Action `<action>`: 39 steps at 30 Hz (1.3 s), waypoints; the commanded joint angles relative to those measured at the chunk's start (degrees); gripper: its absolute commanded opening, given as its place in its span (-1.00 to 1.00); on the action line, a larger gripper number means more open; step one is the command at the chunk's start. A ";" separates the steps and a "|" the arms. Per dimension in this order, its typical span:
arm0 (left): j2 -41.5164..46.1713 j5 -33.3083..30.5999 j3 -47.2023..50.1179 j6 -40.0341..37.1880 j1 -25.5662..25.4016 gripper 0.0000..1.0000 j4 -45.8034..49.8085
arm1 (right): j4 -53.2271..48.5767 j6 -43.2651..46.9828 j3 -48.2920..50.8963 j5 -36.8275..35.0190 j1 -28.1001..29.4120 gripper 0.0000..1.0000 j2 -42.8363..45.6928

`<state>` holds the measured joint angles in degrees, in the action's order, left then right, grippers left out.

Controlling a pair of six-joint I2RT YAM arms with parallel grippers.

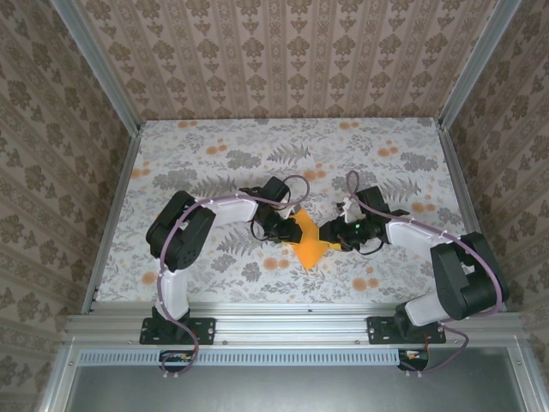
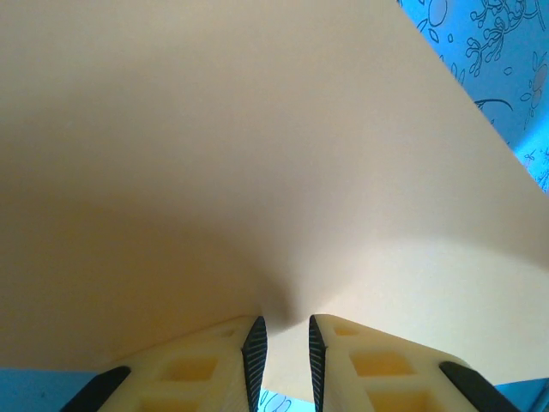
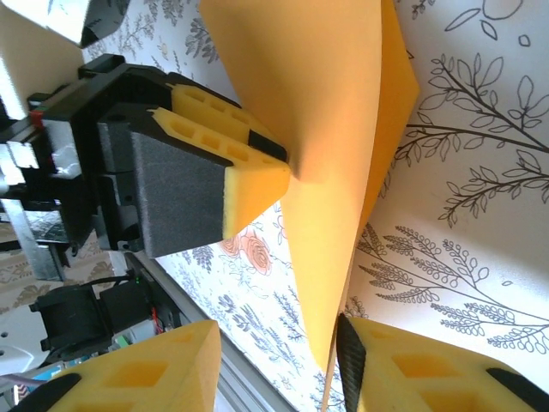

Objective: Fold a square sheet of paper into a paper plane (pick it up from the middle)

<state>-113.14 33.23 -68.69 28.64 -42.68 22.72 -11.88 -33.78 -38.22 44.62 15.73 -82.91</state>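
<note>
Paper sheet (image 1: 307,245): bright orange, folded, pointed; left pincer (image 2: 285,333) part open against it; right pincer (image 3: 276,343) apart.

Desk surface (image 1: 214,146): pale print of grey leaves and small orange flowers, middle of frame.
Rear wall (image 1: 283,51): beige damask wallpaper, top of frame.
Side walls (image 1: 43,172): same wallpaper, left and right edges.
Frame posts (image 1: 94,64): aluminium profiles, upper corners.
Front rail (image 1: 292,324): aluminium profile, along the desk's lower edge.
Light: even, soft shadows.
</note>
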 commanded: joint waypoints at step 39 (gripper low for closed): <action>-1.91 -3.92 1.24 -2.38 -0.42 -0.49 7.40 | -6.98 0.64 -10.89 -9.64 11.38 -0.93 -8.80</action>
<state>-113.14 33.19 -69.04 27.75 -42.76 23.77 -19.57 -31.79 -48.23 36.16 26.55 -90.83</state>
